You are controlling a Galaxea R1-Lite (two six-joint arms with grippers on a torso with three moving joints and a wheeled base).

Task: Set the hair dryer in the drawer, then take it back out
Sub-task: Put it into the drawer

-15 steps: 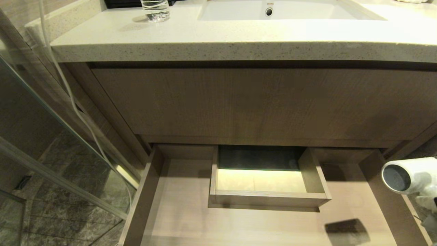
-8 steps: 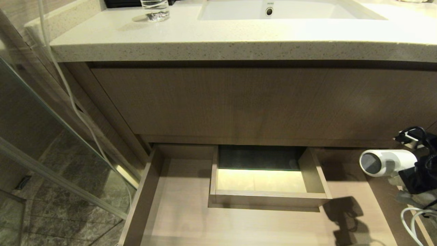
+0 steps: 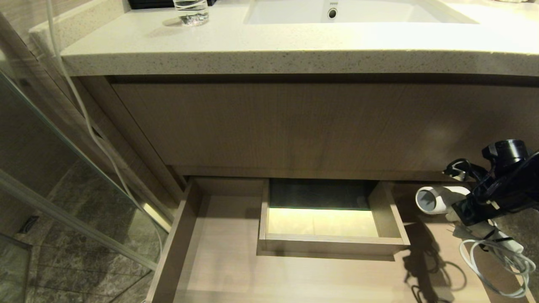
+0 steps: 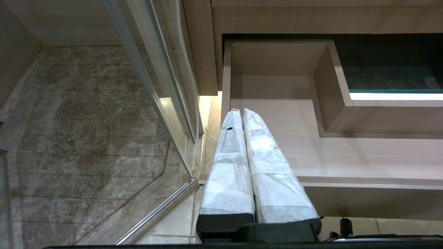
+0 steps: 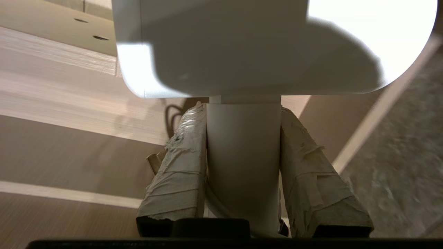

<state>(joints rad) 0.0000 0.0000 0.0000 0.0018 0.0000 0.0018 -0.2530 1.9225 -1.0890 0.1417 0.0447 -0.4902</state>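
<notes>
The drawer (image 3: pixel 185 235) stands pulled out under the vanity, light wood grain, with a boxed cutout (image 3: pixel 332 246) in its middle. The white hair dryer (image 3: pixel 438 198) hangs above the drawer's right end, its round end facing left. My right gripper (image 3: pixel 461 210) is shut on its handle. In the right wrist view the handle sits between the taped fingers (image 5: pixel 180 162) of the right gripper (image 5: pixel 243 110), and the hair dryer (image 5: pixel 263 52) barrel lies across the far side. Its white cord (image 3: pixel 499 261) dangles in loops. My left gripper (image 4: pixel 239 111) is shut and empty, over the drawer's (image 4: pixel 346 155) left front corner.
Above the drawer are a tall wood-grain front panel (image 3: pixel 320 126) and a speckled countertop (image 3: pixel 269 46) with a sink (image 3: pixel 337 12) and a glass of water (image 3: pixel 191 12). A glass shower door (image 3: pixel 63 168) and a thin white hose (image 3: pixel 84 109) stand at the left.
My right gripper has carried the hair dryer leftward and farther in, over the drawer's right end. The arm and the dangling cord have come into the head view.
</notes>
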